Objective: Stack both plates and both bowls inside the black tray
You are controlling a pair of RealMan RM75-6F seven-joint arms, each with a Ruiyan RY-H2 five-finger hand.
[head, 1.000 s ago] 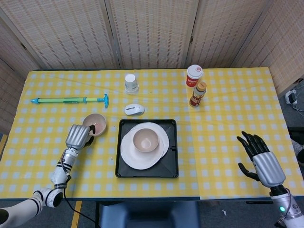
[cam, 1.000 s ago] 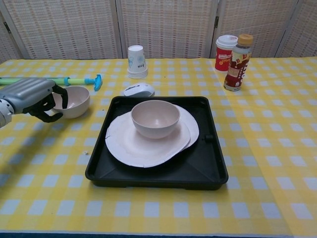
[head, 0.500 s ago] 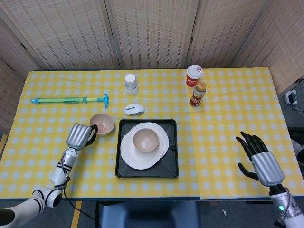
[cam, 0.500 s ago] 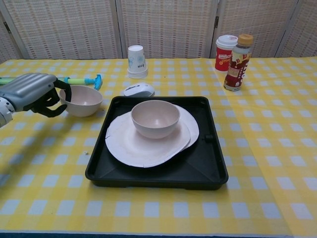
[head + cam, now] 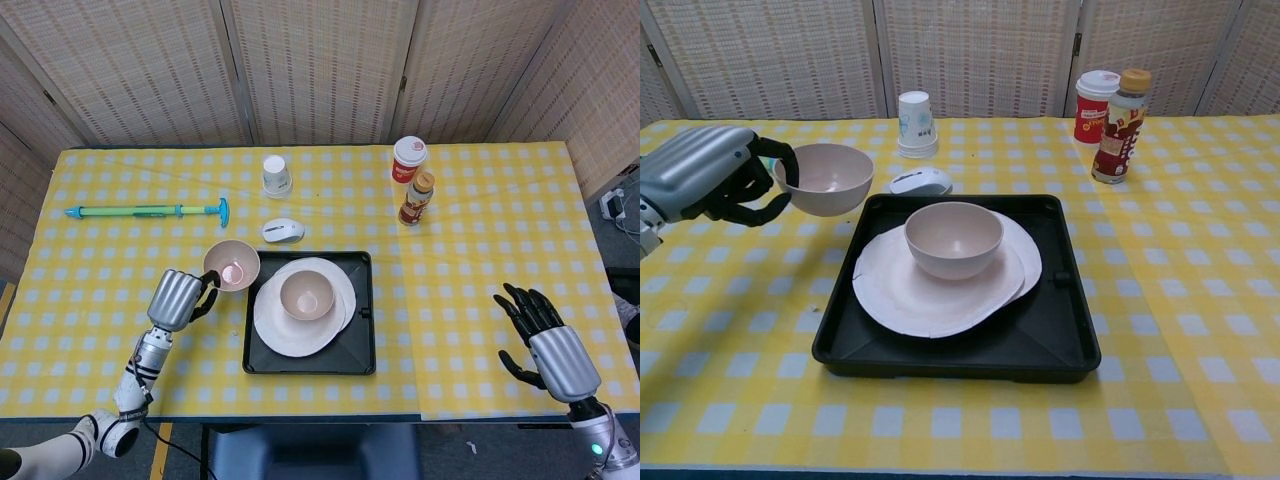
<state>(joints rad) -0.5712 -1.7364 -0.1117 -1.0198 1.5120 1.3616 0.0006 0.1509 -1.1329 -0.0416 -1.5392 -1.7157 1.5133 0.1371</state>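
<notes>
Bowl (image 5: 824, 178) in left hand's (image 5: 708, 178) fingertips (image 5: 783, 156)

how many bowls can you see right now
2. One bowl sits on the stacked plates inside the black tray. The other bowl is held off the table by the left hand, just left of the tray's far corner.

Over the last second the left hand (image 5: 178, 297) carries the pink bowl (image 5: 231, 265) rightward toward the black tray (image 5: 362, 330). Earlier the bowl sits on the tablecloth well left of the tray, level with the computer mouse (image 5: 921, 181); now it is lifted clear of the cloth, held by its near rim, with its right edge close to the tray's far-left corner. The right hand (image 5: 550, 340) drifts slightly lower in the head view, fingers spread as before.
</notes>
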